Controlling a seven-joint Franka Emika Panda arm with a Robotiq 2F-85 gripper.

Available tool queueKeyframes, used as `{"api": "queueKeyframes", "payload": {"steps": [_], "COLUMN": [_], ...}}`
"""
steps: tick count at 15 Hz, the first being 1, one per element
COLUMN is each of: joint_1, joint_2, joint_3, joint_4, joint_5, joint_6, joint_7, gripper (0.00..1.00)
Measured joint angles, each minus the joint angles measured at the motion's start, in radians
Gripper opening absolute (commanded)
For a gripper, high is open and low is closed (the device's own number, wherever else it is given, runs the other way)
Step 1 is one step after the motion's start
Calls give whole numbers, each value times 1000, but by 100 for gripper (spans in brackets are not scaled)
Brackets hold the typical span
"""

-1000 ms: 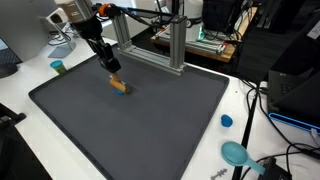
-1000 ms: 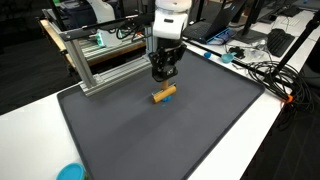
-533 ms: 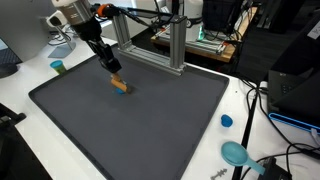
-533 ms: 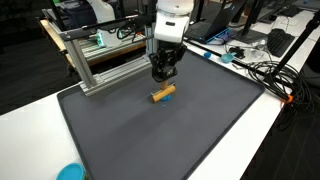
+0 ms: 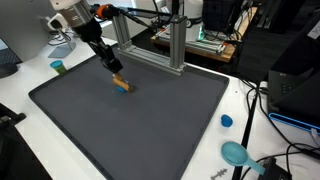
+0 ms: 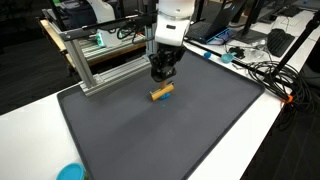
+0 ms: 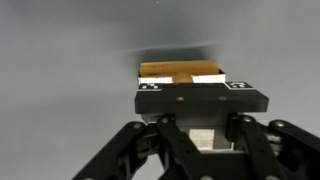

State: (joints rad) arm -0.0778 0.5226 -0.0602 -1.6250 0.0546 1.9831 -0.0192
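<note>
**Item 1, gripper** [image 5: 117,70] [image 6: 163,76] [image 7: 200,100]. Two-finger hand on a white arm, pointing down and low over the mat. Fingers closed on the roller, though black linkage and a marker bar hide the tips in the wrist view.

**Item 2, wooden roller with a handle** [image 5: 122,84] [image 6: 162,92] [image 7: 180,72]. Short tan-orange piece held above the mat, between the fingertips. In contact with the fingers; certainly no clear space visible between them.

**Item 3, dark mat** [image 5: 150,125] [image 6: 150,135]. Large grey-black sheet beneath the hand, extending well out on every side.

**Item 4, aluminium frame** [image 5: 176,45] [image 6: 100,62]. Stands on the mat's far edge, near the hand but apart from it.

**Item 5, small items** well apart from the hand, off the mat: blue cap [image 5: 227,121], teal scoop-like object [image 5: 236,153], small green cup [image 5: 58,67].

**Progress, as judged.** Approach stage complete: hand set over the roller and down close to it. Firm hold on the roller. Roller raised off the mat.
</note>
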Motion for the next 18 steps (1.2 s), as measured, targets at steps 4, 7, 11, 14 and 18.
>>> {"api": "queueKeyframes", "payload": {"steps": [4, 7, 11, 14, 18], "joint_1": [0, 4, 11, 16, 20], "joint_2": [3, 4, 4, 4, 4], "joint_3": [0, 0, 1, 2, 5], "joint_4": [1, 0, 0, 0, 0], "joint_5": [-1, -7, -20, -29, -42], "joint_6": [6, 12, 22, 33, 49], "joint_7": [0, 0, 0, 0, 0], "gripper": [22, 22, 22, 22, 22]}}
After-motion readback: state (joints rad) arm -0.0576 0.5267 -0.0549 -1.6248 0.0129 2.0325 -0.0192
